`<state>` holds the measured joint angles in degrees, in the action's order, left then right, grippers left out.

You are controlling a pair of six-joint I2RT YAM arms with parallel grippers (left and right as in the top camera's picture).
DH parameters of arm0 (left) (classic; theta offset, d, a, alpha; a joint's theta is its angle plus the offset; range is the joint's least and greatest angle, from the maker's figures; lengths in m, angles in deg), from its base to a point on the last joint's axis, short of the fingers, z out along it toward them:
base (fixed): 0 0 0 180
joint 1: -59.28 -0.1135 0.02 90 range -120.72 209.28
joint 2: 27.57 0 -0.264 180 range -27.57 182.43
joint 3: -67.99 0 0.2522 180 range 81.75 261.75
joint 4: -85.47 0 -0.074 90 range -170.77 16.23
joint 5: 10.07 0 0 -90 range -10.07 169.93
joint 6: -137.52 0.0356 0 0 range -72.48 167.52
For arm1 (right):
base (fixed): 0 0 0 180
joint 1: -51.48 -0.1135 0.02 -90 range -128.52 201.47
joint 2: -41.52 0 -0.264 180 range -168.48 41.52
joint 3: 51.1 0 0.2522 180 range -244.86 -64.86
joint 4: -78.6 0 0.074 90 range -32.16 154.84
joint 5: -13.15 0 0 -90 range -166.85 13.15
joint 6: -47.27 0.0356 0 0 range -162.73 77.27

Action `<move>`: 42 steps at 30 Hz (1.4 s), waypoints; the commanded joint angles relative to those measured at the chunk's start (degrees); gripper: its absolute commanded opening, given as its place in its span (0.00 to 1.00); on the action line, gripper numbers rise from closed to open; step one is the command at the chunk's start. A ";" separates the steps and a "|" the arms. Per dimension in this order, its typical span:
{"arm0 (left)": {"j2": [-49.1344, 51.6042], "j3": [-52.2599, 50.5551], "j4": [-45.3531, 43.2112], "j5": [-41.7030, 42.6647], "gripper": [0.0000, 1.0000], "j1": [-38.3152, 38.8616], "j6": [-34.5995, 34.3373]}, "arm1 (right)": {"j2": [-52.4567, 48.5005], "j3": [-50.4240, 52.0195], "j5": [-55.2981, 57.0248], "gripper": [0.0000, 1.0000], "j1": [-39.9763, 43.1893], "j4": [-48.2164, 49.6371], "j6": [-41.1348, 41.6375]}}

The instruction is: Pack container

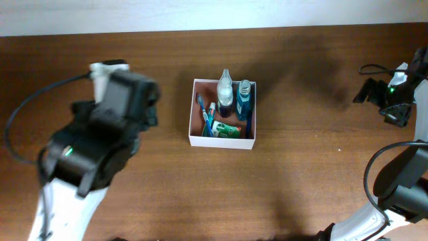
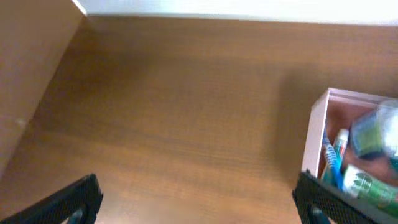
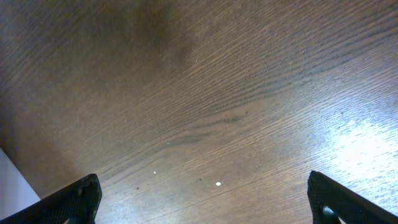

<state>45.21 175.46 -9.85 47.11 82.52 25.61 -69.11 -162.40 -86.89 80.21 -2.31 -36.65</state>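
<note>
The container (image 2: 317, 134), between my grippers, is cut off and blurred in the left wrist view. Left gripper (image 2: 199, 200), left of it, is spread and empty; right gripper (image 3: 202, 199), well right of it, likewise. Bottles (image 1: 226, 92) stand inside.

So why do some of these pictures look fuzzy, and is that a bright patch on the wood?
Overhead: the left arm is blurred, while the container is sharp, with a soft shadow on the table to its upper right. Left wrist: everything looks soft, the container's contents smeared. Right wrist: crisp wood grain, glare lower right, shadow upper left.
</note>
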 commanded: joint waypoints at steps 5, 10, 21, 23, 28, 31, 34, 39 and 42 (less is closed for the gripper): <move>-20.33 -27.63 -29.46 20.26 0.99 -16.17 11.72 | 0.31 0.17 0.15 0.99 -0.26 0.13 0.42; -31.39 -45.86 -47.43 28.26 0.99 -22.40 13.05 | 0.31 0.17 0.15 0.99 -0.26 0.13 0.42; -53.94 -74.90 -68.63 32.94 0.99 -26.58 13.03 | 0.31 0.17 0.15 0.99 -0.24 0.13 0.42; -58.53 -79.56 -70.90 33.07 0.99 -27.45 13.03 | 0.31 0.17 0.15 0.99 -0.24 0.13 0.42; -66.69 -85.79 -70.71 33.64 0.99 -28.85 13.00 | 0.31 0.17 0.13 0.99 -0.24 0.13 0.42; -68.65 -87.91 -70.55 33.73 0.99 -28.83 13.00 | 0.31 0.17 0.15 0.99 -0.26 0.13 0.42; -68.96 -88.96 -68.48 33.20 0.99 -28.83 13.03 | 0.31 0.17 0.15 0.99 -0.26 0.13 0.42; -70.49 -91.56 -65.18 32.33 0.99 -28.85 13.05 | 0.31 0.17 0.15 0.99 -0.26 0.13 0.42; -72.28 -92.41 -64.61 31.93 0.99 -28.94 13.31 | 0.31 0.17 0.15 0.98 -0.24 0.13 0.42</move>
<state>-25.15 84.23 -74.33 79.65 54.00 37.58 -69.11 -162.40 -86.89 80.21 -2.36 -36.65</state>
